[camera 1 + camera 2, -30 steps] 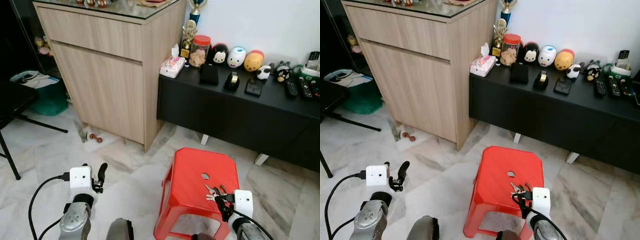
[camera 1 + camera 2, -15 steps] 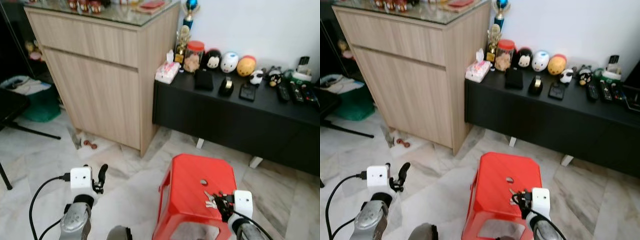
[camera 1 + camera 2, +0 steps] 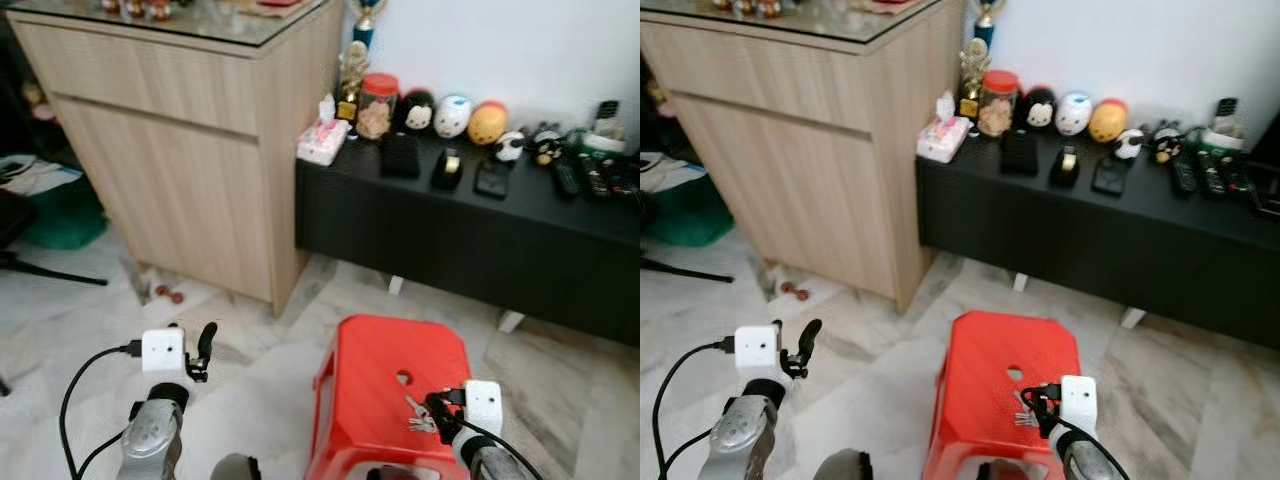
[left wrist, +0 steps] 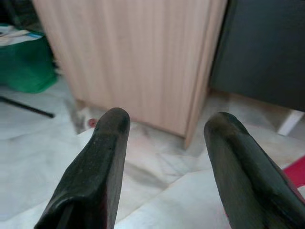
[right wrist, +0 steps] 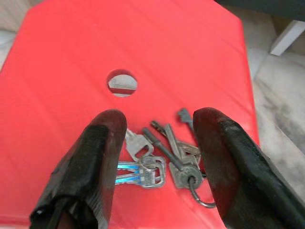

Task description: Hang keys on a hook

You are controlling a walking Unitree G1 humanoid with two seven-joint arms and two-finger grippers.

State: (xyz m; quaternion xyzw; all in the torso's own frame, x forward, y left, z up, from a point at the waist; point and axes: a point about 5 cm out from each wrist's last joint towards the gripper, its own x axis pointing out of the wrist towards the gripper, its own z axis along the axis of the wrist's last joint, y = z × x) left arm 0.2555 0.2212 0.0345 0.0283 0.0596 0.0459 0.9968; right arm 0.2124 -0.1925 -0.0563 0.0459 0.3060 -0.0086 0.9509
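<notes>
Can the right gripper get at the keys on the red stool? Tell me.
Probably yes. The right gripper is open with its fingers straddling the keys, which lie flat on the red stool with nothing between them.

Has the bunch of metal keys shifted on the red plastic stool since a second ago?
No. The bunch of metal keys lies just below the round hole of the red plastic stool, as before; the camera moved.

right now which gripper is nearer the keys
Right. The right gripper is open just above the keys on the red stool, fingers either side. The left gripper hangs open over the floor, well left of the stool.
</notes>
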